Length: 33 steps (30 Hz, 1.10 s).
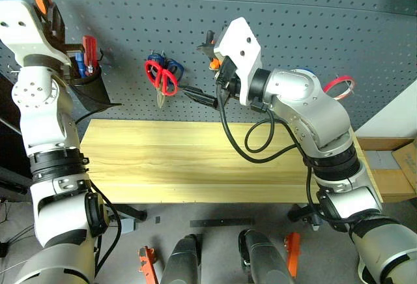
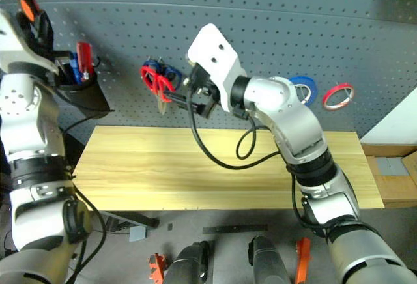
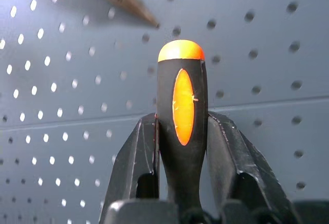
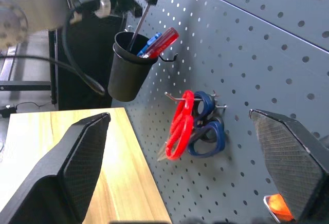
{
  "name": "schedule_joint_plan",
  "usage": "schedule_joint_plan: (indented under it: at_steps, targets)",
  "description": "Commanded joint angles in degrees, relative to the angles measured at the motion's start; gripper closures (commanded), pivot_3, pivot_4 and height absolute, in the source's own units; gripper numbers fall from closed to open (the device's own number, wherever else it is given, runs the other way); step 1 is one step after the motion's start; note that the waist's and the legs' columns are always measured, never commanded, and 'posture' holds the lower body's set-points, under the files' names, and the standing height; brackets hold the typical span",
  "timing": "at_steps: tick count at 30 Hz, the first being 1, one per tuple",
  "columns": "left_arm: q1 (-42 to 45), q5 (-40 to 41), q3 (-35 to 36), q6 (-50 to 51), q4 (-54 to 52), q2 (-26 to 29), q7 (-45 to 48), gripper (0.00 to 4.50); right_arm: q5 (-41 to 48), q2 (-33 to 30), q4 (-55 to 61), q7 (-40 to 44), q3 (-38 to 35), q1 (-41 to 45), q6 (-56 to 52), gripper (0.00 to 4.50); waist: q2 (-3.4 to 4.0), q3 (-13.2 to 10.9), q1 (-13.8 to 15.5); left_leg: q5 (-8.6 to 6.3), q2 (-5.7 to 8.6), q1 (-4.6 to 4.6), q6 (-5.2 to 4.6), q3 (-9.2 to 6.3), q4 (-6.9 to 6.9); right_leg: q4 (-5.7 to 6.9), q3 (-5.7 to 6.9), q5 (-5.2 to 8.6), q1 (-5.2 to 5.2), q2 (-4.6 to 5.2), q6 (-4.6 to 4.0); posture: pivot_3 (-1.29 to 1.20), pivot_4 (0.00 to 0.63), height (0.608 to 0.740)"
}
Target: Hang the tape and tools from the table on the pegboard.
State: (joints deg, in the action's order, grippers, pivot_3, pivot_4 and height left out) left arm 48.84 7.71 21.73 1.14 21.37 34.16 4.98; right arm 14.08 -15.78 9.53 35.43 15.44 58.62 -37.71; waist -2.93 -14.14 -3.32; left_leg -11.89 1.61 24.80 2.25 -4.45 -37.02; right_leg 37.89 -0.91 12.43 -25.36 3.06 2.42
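1. Dark grey pegboard [image 1: 293, 30] fills the back of the scene, above a pale wood tabletop [image 1: 195, 167] that lies bare.
2. The left gripper [image 3: 182, 131] is raised at the far left, just above a black cup [image 1: 91, 88] hung on the pegboard. Its fingers [image 3: 133, 167] press from both sides on the orange-and-black handle of the screwdriver [image 3: 181, 111], which stands upright. Seen from the right wrist, the shaft reaches down into the cup.
3. The cup also holds a red-handled and a blue-handled tool; what kind they are, I cannot tell.
4. Red scissors [image 1: 163, 79] hang from a hook in front of blue scissors [image 1: 171, 64], blades down.
5. The right gripper [image 4: 190, 147] faces these scissors, fingers spread wide and holding nothing.
6. Pliers [image 1: 210, 53] hang beside the right wrist, partly hidden.
7. A blue tape ring [image 2: 305, 88] and a red tape ring [image 2: 339, 95] hang further right.
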Motion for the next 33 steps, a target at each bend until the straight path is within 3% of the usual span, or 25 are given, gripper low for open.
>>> schedule_joint_plan:
  at_steps: [1,5,7,13,19,22,25,30,33]
  targets:
    - [0.4,-0.2,-0.1,-2.6,-1.0,-0.2,-0.8,1.85,0.1,-0.3,1.8,0.8,-1.2,0.4,0.7,0.00,-0.09,0.1,0.0,0.00,0.00,0.00,0.00,0.00,0.00,0.00,0.00,0.00,0.00,0.00,0.00,-0.06,0.144,0.740]
    - [0.2,1.0,0.6,-1.1,-4.4,-1.0,-1.7,0.46,0.0,-0.4,2.1,0.8,-1.6,0.1,0.2,0.00,-0.10,0.2,0.0,-0.04,0.00,-0.01,-0.07,0.01,-0.01,0.03,-0.01,0.00,0.00,0.00,0.00,-0.06,0.144,0.740]
    - [0.3,2.0,1.1,-0.5,-7.0,-1.6,-2.1,0.01,0.0,-0.7,2.3,0.7,-1.9,-0.1,0.3,0.00,-0.11,0.3,0.0,-0.04,0.00,-0.01,-0.07,0.00,-0.02,0.05,0.00,0.00,0.00,0.00,0.00,-0.07,0.143,0.740]
    - [1.5,7.4,-4.0,8.0,-23.0,-3.6,2.4,0.01,5.8,-1.9,7.0,1.5,-8.0,-2.4,-3.0,0.00,-0.21,0.4,0.3,-0.03,0.01,0.00,-0.06,-0.03,-0.03,0.05,0.00,0.00,0.01,0.01,0.00,-0.04,0.141,0.740]
    - [0.4,20.0,-9.3,31.5,-36.6,-4.9,7.0,0.01,8.6,-6.4,10.8,1.5,-12.2,-8.8,-5.3,0.00,-0.15,1.0,0.5,-0.07,0.06,-0.08,-0.15,-0.05,-0.05,0.07,0.00,0.00,0.14,0.00,0.00,-0.01,0.143,0.740]
    - [-2.5,21.1,-9.9,38.5,-41.5,-5.3,4.7,0.01,10.2,-7.6,14.1,1.5,-14.5,-14.3,-4.4,0.00,-0.04,1.1,0.5,-0.04,0.03,-0.19,-0.16,-0.01,-0.05,0.17,-0.04,0.00,0.19,-0.02,0.00,0.01,0.141,0.740]
    - [-8.5,22.5,-10.5,40.1,-48.0,-5.4,6.1,0.01,9.1,-10.6,18.2,3.4,-15.1,-23.7,0.3,0.00,0.48,1.4,0.4,-0.04,-0.02,-0.34,-0.16,0.09,0.05,0.17,-0.13,0.01,0.25,-0.05,0.00,0.02,0.140,0.740]
    - [-15.4,25.1,-10.4,44.5,-53.4,-7.1,5.4,0.01,9.3,-11.8,18.6,3.1,-16.3,-35.0,2.8,0.00,0.48,1.4,0.7,-0.04,-0.05,-0.49,-0.17,0.10,-0.05,0.18,-0.14,0.02,0.48,-0.08,-0.01,0.02,0.127,0.740]
    - [-22.9,21.9,-12.0,42.4,-53.7,-7.6,5.8,0.01,4.6,-11.7,14.6,1.7,-14.5,-41.1,9.1,0.00,0.67,1.7,1.0,-0.04,-0.05,-1.28,-0.20,0.10,0.07,-0.09,-0.11,0.06,1.34,-0.11,0.00,0.01,0.117,0.740]
